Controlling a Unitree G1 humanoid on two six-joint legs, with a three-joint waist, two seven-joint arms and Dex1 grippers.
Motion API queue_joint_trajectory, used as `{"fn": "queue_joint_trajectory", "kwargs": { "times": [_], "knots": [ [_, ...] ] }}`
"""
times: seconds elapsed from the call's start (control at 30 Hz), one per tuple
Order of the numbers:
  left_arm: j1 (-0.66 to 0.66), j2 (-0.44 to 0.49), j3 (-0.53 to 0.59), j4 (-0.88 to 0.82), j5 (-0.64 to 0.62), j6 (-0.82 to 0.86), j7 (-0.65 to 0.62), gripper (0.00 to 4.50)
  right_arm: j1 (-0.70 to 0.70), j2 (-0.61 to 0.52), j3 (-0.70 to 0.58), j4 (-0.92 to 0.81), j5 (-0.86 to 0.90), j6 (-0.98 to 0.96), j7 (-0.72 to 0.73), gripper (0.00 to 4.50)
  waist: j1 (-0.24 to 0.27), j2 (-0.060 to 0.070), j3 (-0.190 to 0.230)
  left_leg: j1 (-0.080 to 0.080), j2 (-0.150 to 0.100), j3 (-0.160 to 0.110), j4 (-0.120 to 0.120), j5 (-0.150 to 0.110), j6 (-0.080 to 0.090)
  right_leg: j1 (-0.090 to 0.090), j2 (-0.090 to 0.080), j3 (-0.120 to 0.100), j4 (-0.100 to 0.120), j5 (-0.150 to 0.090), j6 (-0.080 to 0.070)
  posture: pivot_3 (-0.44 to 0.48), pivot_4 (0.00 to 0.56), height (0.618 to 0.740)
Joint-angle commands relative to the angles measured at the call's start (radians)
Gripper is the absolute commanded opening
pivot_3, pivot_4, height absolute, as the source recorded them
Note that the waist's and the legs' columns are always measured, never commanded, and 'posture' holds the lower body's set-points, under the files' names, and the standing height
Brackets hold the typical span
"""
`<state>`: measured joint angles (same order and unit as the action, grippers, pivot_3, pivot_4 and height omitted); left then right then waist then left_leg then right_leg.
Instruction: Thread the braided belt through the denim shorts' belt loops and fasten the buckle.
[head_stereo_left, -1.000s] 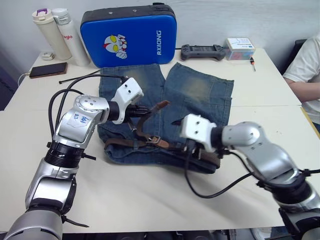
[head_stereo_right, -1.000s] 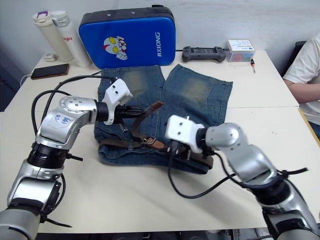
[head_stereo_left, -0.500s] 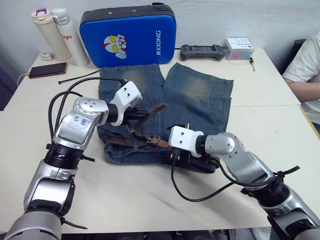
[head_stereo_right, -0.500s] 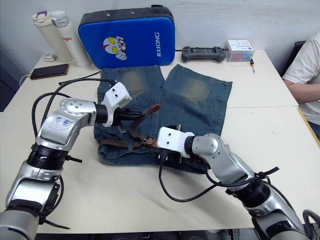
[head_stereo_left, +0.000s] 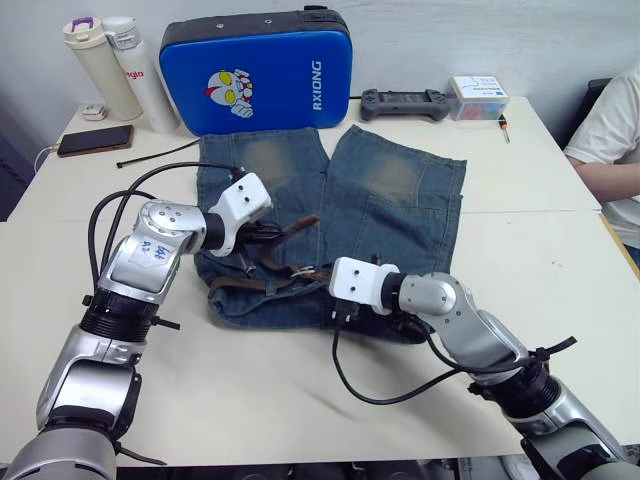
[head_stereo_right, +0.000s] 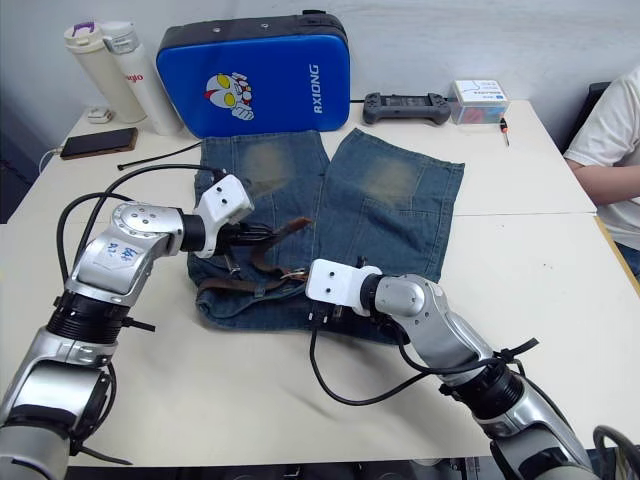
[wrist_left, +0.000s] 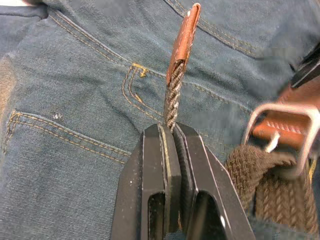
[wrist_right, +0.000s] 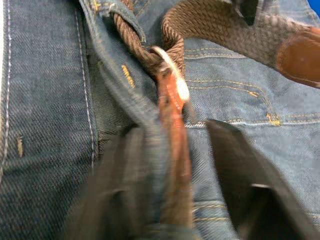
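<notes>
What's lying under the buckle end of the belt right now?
Under the buckle lies the denim shorts, their stitched blue fabric. The braided belt loops through the buckle, and its tip is pinched by the left gripper. Whatever is beneath the shorts is covered.

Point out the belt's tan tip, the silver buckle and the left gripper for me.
Tan tip (wrist_left: 184, 37), left wrist view: middle of the leather end.
Buckle (wrist_left: 280, 111), left wrist view: top bar of the silver frame.
Left gripper (wrist_left: 171, 137), left wrist view: between the fingertips, shut on the braided belt (wrist_left: 172, 97).

Head stereo pair looks forward and down over the tabletop (head_stereo_left: 300, 400); wrist cameras sit close above the shorts (wrist_left: 75, 100).
</notes>
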<state>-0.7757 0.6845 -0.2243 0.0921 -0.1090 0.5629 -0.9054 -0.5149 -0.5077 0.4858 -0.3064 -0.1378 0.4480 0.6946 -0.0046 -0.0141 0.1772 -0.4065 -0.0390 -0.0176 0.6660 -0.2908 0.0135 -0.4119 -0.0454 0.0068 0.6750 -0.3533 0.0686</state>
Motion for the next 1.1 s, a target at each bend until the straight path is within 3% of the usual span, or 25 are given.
{"fn": "queue_joint_trajectory", "kwargs": {
  "times": [0.03, 0.33, 0.9, 1.1],
  "knots": [
    [-0.010, 0.055, -0.034, 0.015, 0.065, -0.150, -0.066, 0.00, 0.026, 0.012, -0.063, -0.053, -0.017, 0.016, -0.042, 0.11, 0.001, 0.000, 0.000, 0.000, 0.000, 0.000, 0.000, 0.000, 0.000, 0.000, 0.000, 0.000, 0.000, 0.000, 0.000, 0.000, 0.150, 0.740],
    [-0.030, 0.079, -0.080, 0.106, 0.156, -0.427, -0.176, 0.00, 0.044, 0.014, -0.062, -0.081, -0.054, 0.031, -0.062, 0.00, 0.002, 0.000, 0.000, 0.000, 0.000, 0.000, 0.000, 0.000, 0.000, 0.000, 0.000, 0.000, 0.000, 0.000, 0.000, 0.000, 0.150, 0.740],
    [-0.035, 0.042, -0.090, 0.087, 0.203, -0.489, -0.233, 0.00, 0.033, 0.016, -0.052, -0.064, -0.089, -0.012, -0.047, 0.00, 0.002, 0.000, 0.000, 0.000, 0.000, 0.000, 0.000, 0.000, 0.000, 0.000, 0.000, 0.000, 0.000, 0.000, 0.000, 0.000, 0.150, 0.740],
    [-0.045, 0.048, -0.118, 0.090, 0.290, -0.562, -0.216, 0.00, 0.038, 0.022, -0.058, -0.069, -0.089, -0.001, -0.049, 0.00, 0.002, 0.000, 0.000, 0.000, 0.000, 0.000, 0.000, 0.000, 0.000, 0.000, 0.000, 0.000, 0.001, 0.000, 0.000, 0.000, 0.150, 0.740]
  ]
}}
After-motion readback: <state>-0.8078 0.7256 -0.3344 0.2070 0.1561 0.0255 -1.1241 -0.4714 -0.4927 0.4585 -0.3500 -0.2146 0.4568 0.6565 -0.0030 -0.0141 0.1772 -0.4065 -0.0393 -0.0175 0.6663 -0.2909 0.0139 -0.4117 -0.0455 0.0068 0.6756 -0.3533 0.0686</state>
